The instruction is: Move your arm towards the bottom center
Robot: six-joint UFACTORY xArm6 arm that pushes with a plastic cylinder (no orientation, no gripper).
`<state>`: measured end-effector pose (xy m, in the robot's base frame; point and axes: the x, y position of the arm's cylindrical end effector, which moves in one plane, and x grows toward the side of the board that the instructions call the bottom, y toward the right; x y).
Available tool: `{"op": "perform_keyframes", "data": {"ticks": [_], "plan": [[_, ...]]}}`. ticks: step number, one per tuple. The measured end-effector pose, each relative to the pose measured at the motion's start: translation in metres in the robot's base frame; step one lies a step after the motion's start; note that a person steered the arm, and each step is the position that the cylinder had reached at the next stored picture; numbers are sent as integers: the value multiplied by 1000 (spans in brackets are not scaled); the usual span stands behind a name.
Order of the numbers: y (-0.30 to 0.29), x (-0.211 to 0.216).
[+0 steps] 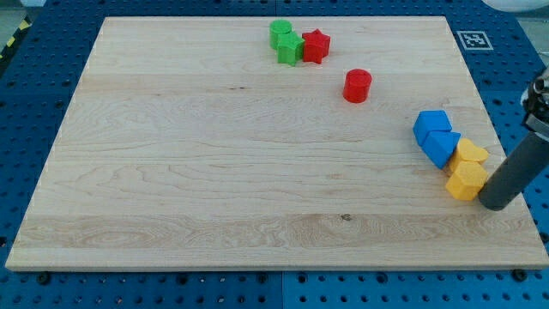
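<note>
So we've got our tip [497,204] down at the view's right edge of the wooden board [214,172], low on that side, touching or just about touching the lower yellow block [466,181]. No fingers on this rig, just a straight dark rod, so nothing to open or close. A second yellow block [472,154] sits right above the first, and both butt up against a pair of blue blocks [437,136], which run up and to the view's left from them.

Further up there's a red cylinder [357,86] on its own. Near the view's top centre we see a green cylinder [280,33] and a green star-shaped block [289,49] bunched with a red star [316,45], all touching. The bottom centre of the board is well to the view's left of our tip.
</note>
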<state>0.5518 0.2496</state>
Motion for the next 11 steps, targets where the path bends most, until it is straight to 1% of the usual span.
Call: {"op": "perform_keyframes", "data": {"ticks": [2,3,4,5,6,8,9,11], "plan": [[-37,-25],[-39,-26],[-58,2],[-113,24],[-186,24],[-201,24],[-225,24],[-299,23]]}}
